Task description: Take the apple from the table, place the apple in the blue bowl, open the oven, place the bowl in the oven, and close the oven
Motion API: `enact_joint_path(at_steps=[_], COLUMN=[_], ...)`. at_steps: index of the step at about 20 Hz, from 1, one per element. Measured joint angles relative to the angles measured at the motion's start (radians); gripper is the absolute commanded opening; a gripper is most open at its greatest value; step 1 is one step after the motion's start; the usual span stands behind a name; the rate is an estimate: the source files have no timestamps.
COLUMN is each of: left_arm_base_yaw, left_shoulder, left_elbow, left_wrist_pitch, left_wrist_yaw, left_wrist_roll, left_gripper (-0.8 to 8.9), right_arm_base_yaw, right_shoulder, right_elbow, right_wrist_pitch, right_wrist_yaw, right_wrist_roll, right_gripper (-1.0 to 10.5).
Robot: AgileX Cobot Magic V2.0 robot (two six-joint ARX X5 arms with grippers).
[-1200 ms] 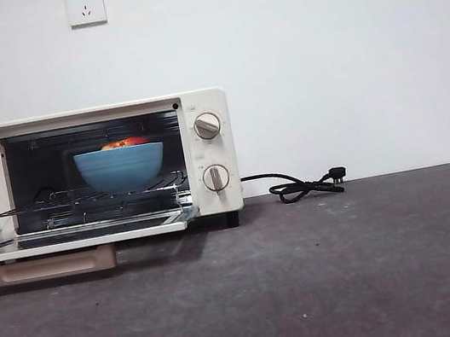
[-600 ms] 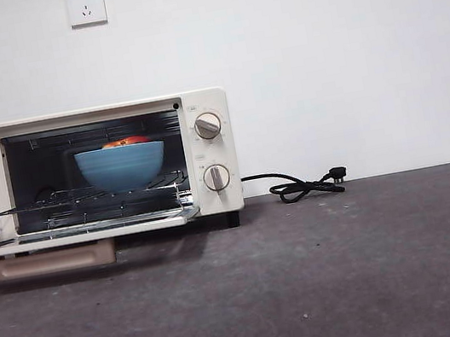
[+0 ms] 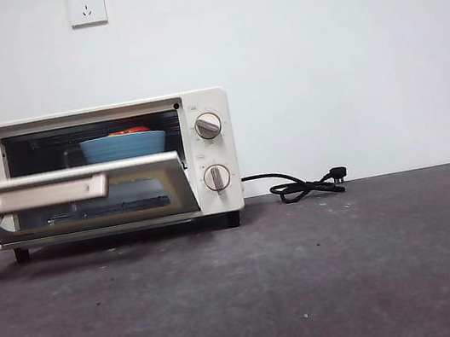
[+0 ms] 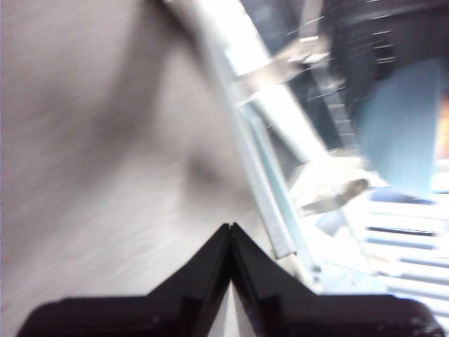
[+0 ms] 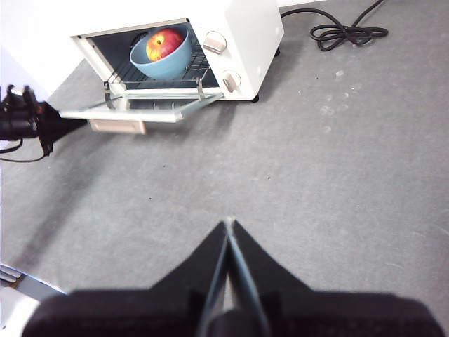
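Small cream-white toaster oven (image 3: 209, 149) stands on the flat dark grey speckled desk (image 3: 312, 275), toward its left side in the front view. Oven's dark glass door (image 3: 83, 201) is partly raised, tilted outward from its bottom hinge, neither flat nor shut. Beige bar handle (image 3: 44, 194) on the door faces the front camera. Two round knobs (image 3: 207, 125) sit one above the other on the oven's right panel.

Deep round matte blue bowl (image 3: 124, 146) sits inside the oven cavity on the wire rack (image 5: 133, 74); in the front view only its upper part shows above the door's edge. Round red apple with yellow-orange streaks (image 5: 163, 44) rests in the bowl, clearly seen in the right wrist view.

Left pincer (image 4: 231, 228): jaws together, tips meeting, holding nothing, close beside the edge of the door; this view is motion-blurred. The left arm (image 5: 21, 119) shows as a dark shape at the left of the door in the right wrist view.

Right pincer (image 5: 229, 223): jaws together, empty, above bare desk well apart from the oven.

Black power cord (image 3: 306, 185) lies coiled on the desk right of the oven. Two white wall sockets (image 3: 85, 5) on the white wall behind.
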Motion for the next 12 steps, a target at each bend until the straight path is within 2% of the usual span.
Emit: enact_joint_path(at_steps=[9,12], left_arm_base_yaw=[-0.006,-0.011], left_shoulder=[0.000,0.000], left_elbow=[0.054,0.115], left_wrist_pitch=[0.197,0.201], left_wrist_yaw=[0.053,0.056], left_wrist_roll=[-0.250,-0.285], left_gripper=[-0.08,-0.08], right_arm_base_yaw=[0.000,0.000], right_shoulder=[0.000,0.000], right_elbow=[0.000,0.000], right_wrist_pitch=[0.000,0.000], right_wrist_yaw=[0.047,0.072], right_wrist_roll=[0.003,0.003], right_gripper=[0.0,0.0])
